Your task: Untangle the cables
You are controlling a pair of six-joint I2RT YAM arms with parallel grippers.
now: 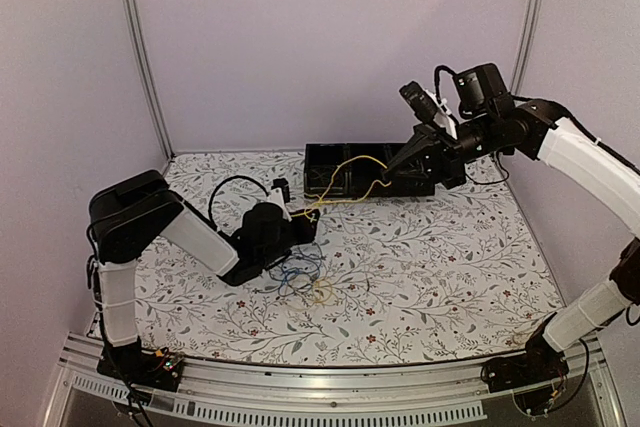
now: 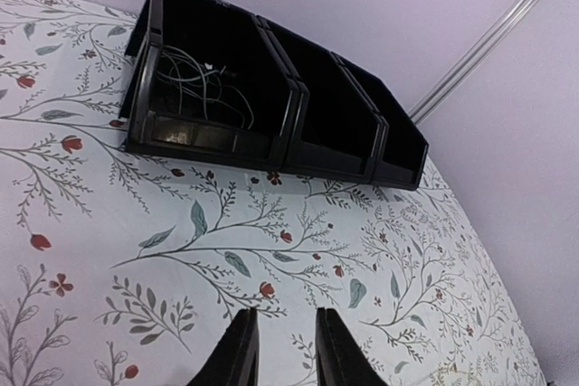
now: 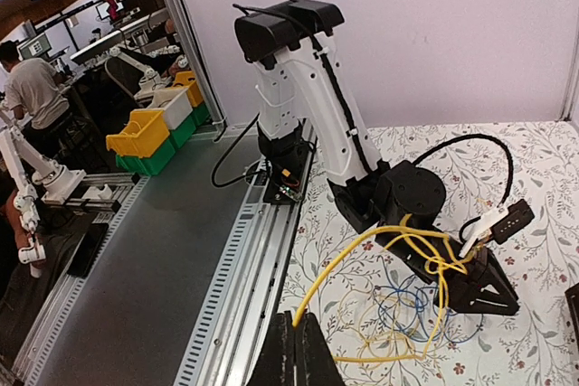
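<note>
The yellow cable [image 3: 347, 249] runs slack through the air. One end is pinched in the right hand [image 3: 294, 327], whose fingers are squeezed together on it. In the top view the right hand [image 1: 392, 172] is up above the right part of the black bin [image 1: 330, 154], and the cable crosses over the bin. The other end is in a loose loop at the left hand [image 1: 308, 219], which sits low just in front of the bin's left part.

The left hand's fingers [image 2: 240, 354] are a little apart. The flowery desk [image 1: 430, 267] shows in the gap, and nothing is seen between them from its own camera.

The blue cables [image 1: 298, 272] lie in a loose heap on the desk, in front of the bin and just past the left hand. A pale loop [image 1: 321, 292] lies beside them, a bit farther from the bin.

A whitish cable [image 2: 194, 88] is curled up inside the bin's left box. The other two boxes look dark.
</note>
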